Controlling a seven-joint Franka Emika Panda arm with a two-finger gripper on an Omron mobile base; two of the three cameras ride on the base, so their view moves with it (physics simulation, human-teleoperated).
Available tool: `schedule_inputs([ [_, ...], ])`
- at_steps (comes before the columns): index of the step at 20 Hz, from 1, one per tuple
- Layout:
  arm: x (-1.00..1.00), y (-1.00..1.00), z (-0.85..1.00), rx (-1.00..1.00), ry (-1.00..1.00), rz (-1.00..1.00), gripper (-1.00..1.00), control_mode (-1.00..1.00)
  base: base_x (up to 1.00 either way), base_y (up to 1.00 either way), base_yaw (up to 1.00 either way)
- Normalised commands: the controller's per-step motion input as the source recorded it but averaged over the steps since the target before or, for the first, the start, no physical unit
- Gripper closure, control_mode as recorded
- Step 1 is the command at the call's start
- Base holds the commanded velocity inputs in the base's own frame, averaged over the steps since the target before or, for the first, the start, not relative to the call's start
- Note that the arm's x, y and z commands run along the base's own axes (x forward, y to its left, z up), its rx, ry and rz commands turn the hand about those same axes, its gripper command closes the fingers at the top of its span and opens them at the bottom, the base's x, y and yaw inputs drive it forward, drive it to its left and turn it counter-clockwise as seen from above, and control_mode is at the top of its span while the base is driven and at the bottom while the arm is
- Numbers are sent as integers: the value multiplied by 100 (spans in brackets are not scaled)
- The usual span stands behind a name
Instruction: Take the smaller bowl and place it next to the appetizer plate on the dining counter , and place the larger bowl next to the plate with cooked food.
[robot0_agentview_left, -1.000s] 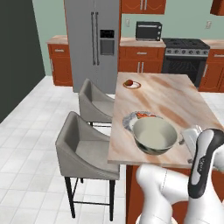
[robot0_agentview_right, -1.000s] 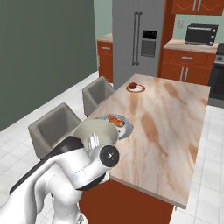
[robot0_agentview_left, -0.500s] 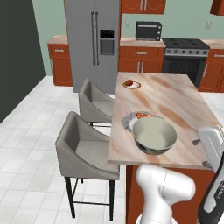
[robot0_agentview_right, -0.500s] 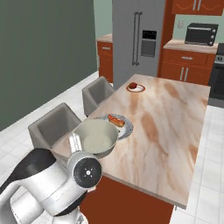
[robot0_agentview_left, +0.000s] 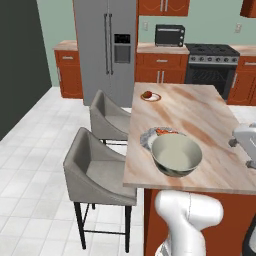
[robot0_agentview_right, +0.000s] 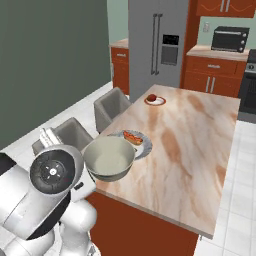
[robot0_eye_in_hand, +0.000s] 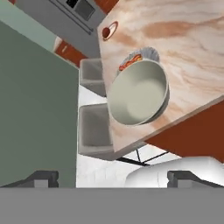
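The big bowl (robot0_agentview_left: 176, 154) sits upright on the island desk (robot0_agentview_left: 200, 120) near its front corner on the chair side, touching or slightly overlapping the rim of a grey plate (robot0_agentview_left: 150, 136) that carries orange-red cooked food (robot0_agentview_left: 164, 132). From the right base camera the bowl (robot0_agentview_right: 109, 158) hides part of that plate (robot0_agentview_right: 142, 146). Far back on the same desk lies a small plate (robot0_agentview_left: 151, 97) with a red item on it. Two grey chairs (robot0_agentview_left: 98, 170) stand along the desk's side.

In the hand camera the bowl (robot0_eye_in_hand: 138, 93) shows its plain cream inside, and the fingers (robot0_eye_in_hand: 40, 177) stand wide apart at the bottom edge, holding nothing and well apart from the bowl.
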Motion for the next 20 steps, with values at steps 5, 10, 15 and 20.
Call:
schedule_inputs([
  [5, -14, 38, 88, -33, -11, 0, -100, -100, 0, 0, 0],
  [10, -22, 3, 49, -17, 0, 0, -100, -100, 0, 0, 0],
  [15, 0, 0, 0, 0, 0, 0, -100, 100, -100, -26, 0],
  [20, 0, 0, 0, 0, 0, 0, -100, 100, -70, -86, -12],
])
